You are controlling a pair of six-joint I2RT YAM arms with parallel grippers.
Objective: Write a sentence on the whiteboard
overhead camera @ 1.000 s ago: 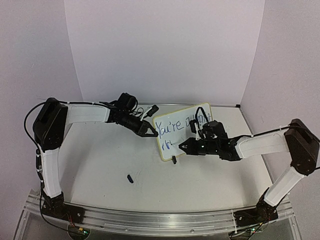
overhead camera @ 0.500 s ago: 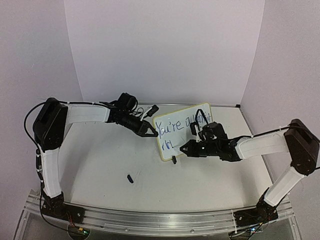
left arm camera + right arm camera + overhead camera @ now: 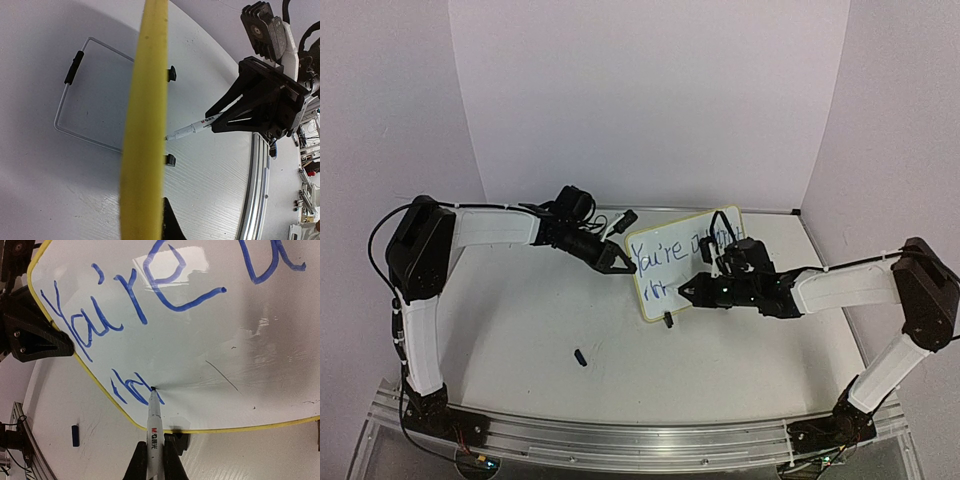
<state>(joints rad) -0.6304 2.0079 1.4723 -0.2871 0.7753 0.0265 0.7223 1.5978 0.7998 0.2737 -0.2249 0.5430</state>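
- Since the earlier frame, the right tool (image 3: 685,291) is shifted a little away from the near edge, while the whiteboard (image 3: 672,273) is not displaced.
- The right tool is closed on a marker (image 3: 154,422), and its tip is pressed on the board at the second line of the sentence (image 3: 663,254).
- The whiteboard is kept tilted at the middle of the counter (image 3: 520,320), with its left rim clamped in the left tool (image 3: 623,265).

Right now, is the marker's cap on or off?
Off. The marker in the right pincer shows a bare dark tip touching the whiteboard, beside the blue second-line letters.
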